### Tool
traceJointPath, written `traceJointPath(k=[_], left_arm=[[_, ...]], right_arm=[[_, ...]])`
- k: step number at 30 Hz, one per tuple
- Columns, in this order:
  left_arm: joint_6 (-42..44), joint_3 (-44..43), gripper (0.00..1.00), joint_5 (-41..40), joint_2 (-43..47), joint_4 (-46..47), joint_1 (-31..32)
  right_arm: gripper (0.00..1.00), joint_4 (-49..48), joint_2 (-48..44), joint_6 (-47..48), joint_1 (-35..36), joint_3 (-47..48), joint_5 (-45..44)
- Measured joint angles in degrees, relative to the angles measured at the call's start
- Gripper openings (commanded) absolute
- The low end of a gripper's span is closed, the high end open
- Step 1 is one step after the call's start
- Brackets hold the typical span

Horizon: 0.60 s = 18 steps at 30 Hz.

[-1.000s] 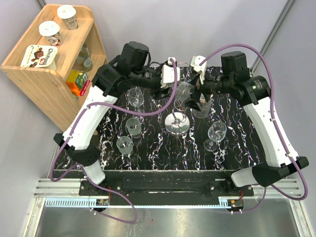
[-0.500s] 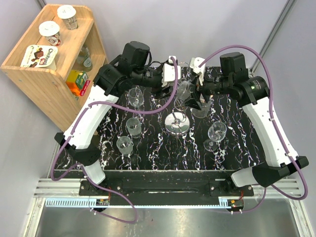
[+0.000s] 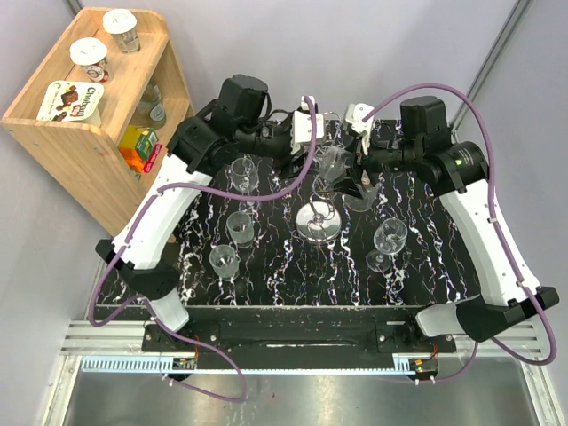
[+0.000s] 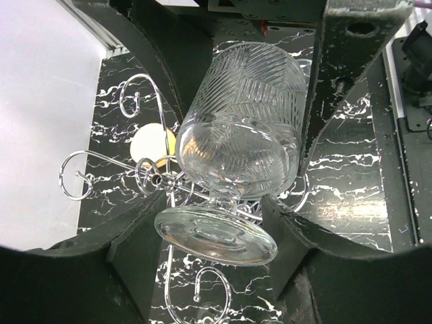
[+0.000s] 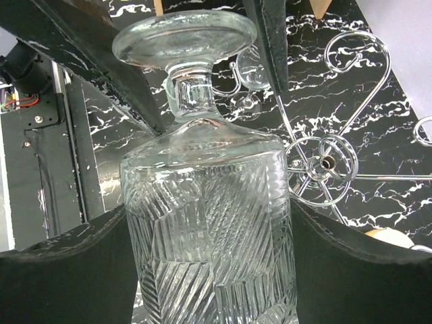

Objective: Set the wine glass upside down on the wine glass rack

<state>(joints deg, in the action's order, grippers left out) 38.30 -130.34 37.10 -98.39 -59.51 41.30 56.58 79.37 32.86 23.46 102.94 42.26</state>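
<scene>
Both arms reach far-centre; left gripper (image 4: 216,233) clamped, right gripper (image 5: 209,260) seemingly clamped too.

Grey-walled corner, seen from above.
Pale plain walls (image 3: 355,53) along the top and both sides; upper left, a light wooden shelf unit (image 3: 84,133) carrying yoghurt pots (image 3: 89,59) and a carton (image 3: 140,146); at centre, a black tabletop (image 3: 293,275) veined white; along the bottom, aluminium rails (image 3: 98,337) and a dull brushed-metal surface (image 3: 293,395). Even, soft light.

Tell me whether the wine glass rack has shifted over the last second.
No. The wine glass rack sits at the same spot beside the standing glass.
</scene>
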Motion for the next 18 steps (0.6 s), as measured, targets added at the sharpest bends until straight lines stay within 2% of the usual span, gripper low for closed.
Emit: traceJointPath(k=[4,6,11,14,18], left_arm=[[-2.8,-0.1,0.11,0.3,0.4,0.5,0.0],[-4.0,-0.3,0.27,0.5,0.4,0.5,0.0],[-5.6,-0.4,0.5,0.7,0.4,0.2,0.0],[-5.7,-0.4,0.57,0.6,0.4,-0.4,0.1],[-5.5,-0.4,0.61,0.0,0.4,-0.7,0.3]], right_arm=[[0.24,-1.2,-0.8,-1.0,-0.2,-0.4,1.1],[0.21,-1.7,-1.2,-1.4,-0.3,-0.7,1.7],[0.14,-2.6,-1.8,-2.3,-0.3,-1.8,2.5],[0.09,-2.9,-1.9,-2.8,-0.3,-2.5,3.0],[0.05,-2.8,-1.8,-2.6,-0.3,-2.7,3.1]])
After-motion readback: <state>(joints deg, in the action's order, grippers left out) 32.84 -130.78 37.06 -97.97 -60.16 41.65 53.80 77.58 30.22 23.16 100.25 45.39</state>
